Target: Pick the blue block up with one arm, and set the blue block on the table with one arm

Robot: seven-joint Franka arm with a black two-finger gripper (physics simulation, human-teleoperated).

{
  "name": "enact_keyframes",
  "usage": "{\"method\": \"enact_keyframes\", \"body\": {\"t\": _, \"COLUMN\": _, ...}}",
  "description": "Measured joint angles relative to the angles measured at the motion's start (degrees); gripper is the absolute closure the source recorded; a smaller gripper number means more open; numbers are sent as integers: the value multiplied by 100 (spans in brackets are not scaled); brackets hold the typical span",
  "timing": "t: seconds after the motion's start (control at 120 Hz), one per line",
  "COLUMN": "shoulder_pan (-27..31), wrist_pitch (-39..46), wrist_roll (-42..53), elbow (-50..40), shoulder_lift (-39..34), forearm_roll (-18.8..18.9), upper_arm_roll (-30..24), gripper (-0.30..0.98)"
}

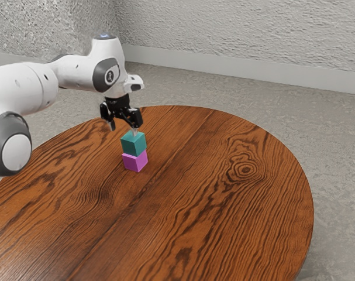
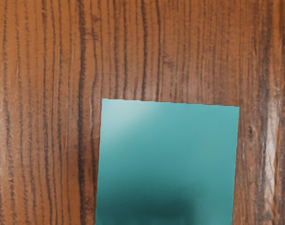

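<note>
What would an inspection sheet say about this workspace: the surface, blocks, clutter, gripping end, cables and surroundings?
Surface: wooden table with a curved edge, dark grain and a knot.
Job's things: blue-green block, probably the "blue block", stacked on a purple block; a dark patch shades part of its top.
Clutter: nothing seen.
Gripper: fingers apart, just over the stack, holding nothing; whether one touches the top block, I cannot tell.
Cables: nothing seen.
Surroundings: grey floor, rough pale walls, pale baseboard; white-and-dark arm reaching in from the exterior view's left.
</note>
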Motion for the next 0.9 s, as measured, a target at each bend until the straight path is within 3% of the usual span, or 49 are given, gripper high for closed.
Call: {"method": "enact_keyframes", "body": {"t": 0.9, "shoulder_pan": -3, "wrist_pitch": 1, "wrist_roll": 37, "elbow": 635, "shoulder_lift": 802, "forearm_roll": -78, "upper_arm_roll": 9, "gripper": 0}}
